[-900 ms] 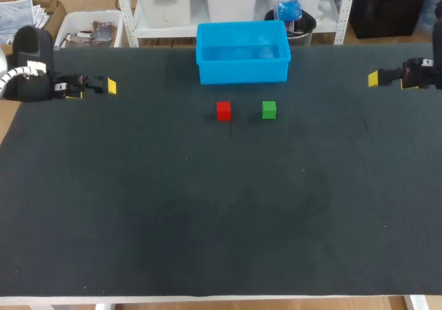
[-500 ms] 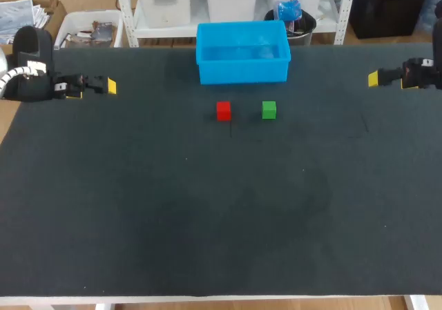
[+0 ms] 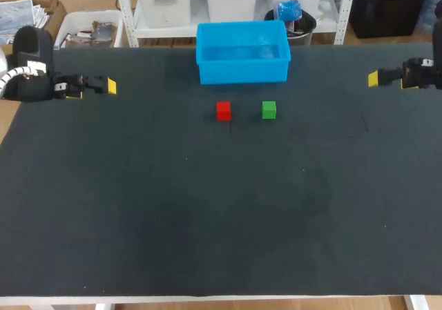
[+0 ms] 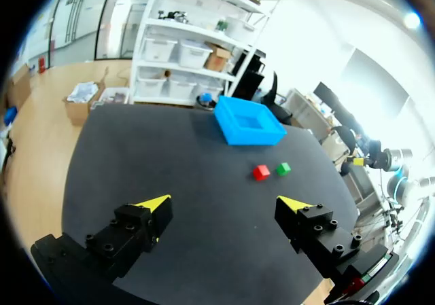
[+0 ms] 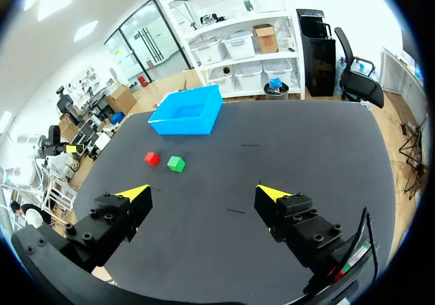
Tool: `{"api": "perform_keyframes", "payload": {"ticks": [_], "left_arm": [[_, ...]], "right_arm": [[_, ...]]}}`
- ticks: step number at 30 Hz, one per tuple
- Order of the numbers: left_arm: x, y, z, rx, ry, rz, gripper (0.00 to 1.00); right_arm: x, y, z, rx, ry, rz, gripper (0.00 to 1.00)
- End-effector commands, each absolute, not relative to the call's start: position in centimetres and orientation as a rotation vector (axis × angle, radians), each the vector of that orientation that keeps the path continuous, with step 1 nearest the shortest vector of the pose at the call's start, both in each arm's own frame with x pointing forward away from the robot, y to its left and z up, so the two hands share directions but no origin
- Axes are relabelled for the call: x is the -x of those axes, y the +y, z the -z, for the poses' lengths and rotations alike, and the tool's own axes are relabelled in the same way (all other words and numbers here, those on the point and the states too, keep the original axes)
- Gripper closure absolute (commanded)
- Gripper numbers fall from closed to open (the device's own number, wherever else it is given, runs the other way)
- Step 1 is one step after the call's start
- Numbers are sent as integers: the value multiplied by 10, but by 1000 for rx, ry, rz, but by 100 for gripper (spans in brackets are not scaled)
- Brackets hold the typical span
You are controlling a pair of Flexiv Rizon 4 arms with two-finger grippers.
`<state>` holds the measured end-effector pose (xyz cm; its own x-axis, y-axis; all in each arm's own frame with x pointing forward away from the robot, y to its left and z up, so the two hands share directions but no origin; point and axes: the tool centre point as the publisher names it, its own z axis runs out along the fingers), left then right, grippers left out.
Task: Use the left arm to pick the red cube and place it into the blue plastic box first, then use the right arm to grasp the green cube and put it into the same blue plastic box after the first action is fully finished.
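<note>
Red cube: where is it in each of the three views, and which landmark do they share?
Head view: red cube on the table before the blue box, green cube at its right.
Left wrist view: far ahead of the left tool, beside the green cube.
Right wrist view: far ahead of the right tool, beside the green cube.
Shared landmark: the blue box behind both cubes.

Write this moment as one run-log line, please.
stage: not started | left gripper: open, empty | right gripper: open, empty | red cube, green cube: on table | blue plastic box: empty
</note>
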<state>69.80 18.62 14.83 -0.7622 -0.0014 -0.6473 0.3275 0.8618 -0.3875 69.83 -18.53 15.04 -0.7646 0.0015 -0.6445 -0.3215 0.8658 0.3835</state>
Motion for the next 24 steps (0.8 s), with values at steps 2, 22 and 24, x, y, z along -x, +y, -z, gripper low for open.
{"api": "perform_keyframes", "payload": {"ticks": [2, 22, 24], "left_arm": [[-709, 162, -145, -234, 2458, 546, 0], [-716, 98, -138, -355, 2502, 461, 0], [-716, 98, -138, -355, 2502, 461, 0]], "right_arm": [[-699, -185, -150, 231, 2372, -635, 0], [-699, -185, -150, 231, 2372, -635, 0], [-699, -185, -150, 231, 2372, -635, 0]]}}
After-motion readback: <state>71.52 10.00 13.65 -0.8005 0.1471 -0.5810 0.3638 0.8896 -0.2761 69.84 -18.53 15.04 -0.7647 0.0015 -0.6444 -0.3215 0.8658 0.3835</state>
